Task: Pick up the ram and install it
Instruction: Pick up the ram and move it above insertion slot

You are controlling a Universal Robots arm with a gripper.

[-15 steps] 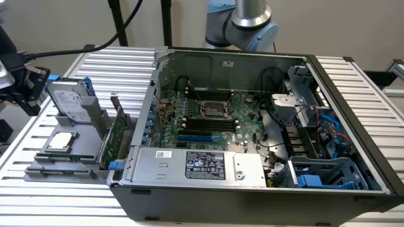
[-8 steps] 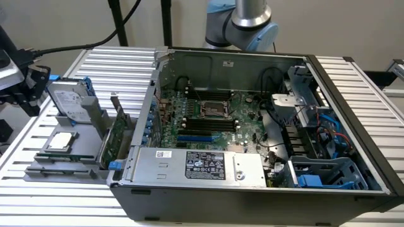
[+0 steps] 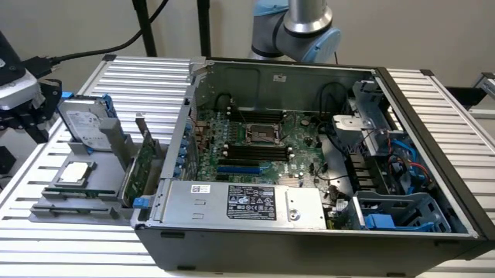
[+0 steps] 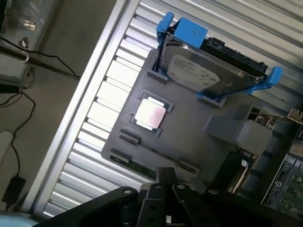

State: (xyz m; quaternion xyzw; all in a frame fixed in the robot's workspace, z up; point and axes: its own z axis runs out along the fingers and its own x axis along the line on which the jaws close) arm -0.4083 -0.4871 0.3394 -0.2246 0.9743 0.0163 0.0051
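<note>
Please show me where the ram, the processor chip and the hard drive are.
ram [image 4: 137,166], wrist view, middle of the green stick.
processor chip [image 4: 150,114], wrist view, centre of its silver lid.
hard drive [image 4: 201,75], wrist view, on its white label.

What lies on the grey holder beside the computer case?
A blue-framed hard drive, a silver processor, a green expansion card and the ram; the hand hides one end of the ram.
</note>
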